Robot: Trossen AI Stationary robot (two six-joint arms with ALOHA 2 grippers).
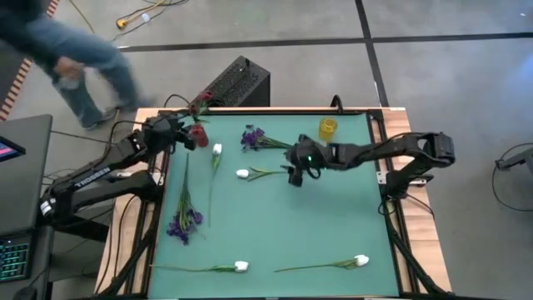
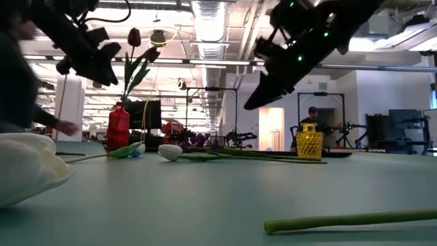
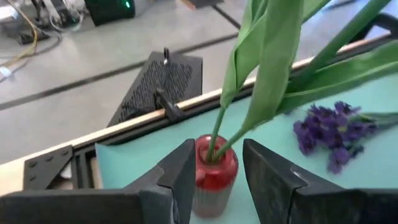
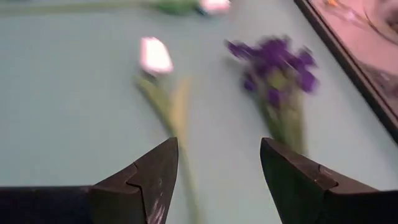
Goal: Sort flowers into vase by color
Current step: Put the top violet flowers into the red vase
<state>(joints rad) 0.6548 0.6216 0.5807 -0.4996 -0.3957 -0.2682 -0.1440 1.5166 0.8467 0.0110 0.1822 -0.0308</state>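
A red vase (image 1: 197,134) (image 3: 213,177) stands near the table's far left corner. Two red tulips' stems stand in it, with long green leaves (image 3: 267,56). My left gripper (image 1: 185,138) (image 3: 217,155) is open, with its fingers above and short of the vase's mouth, touching nothing. My right gripper (image 1: 293,173) (image 4: 217,149) is open and hovers over the table's middle. Before it lie a white tulip (image 1: 243,174) (image 4: 155,56) and a purple bloom (image 1: 252,137) (image 4: 273,62). A yellow vase (image 1: 328,128) stands at the far edge.
More flowers lie flat on the green table (image 1: 283,225): a white tulip (image 1: 216,151) beside the red vase, a purple bunch (image 1: 185,225) at the left, two white tulips (image 1: 241,267) (image 1: 361,261) near the front edge. A black box (image 1: 237,83) sits behind the table; a person (image 1: 75,58) walks far left.
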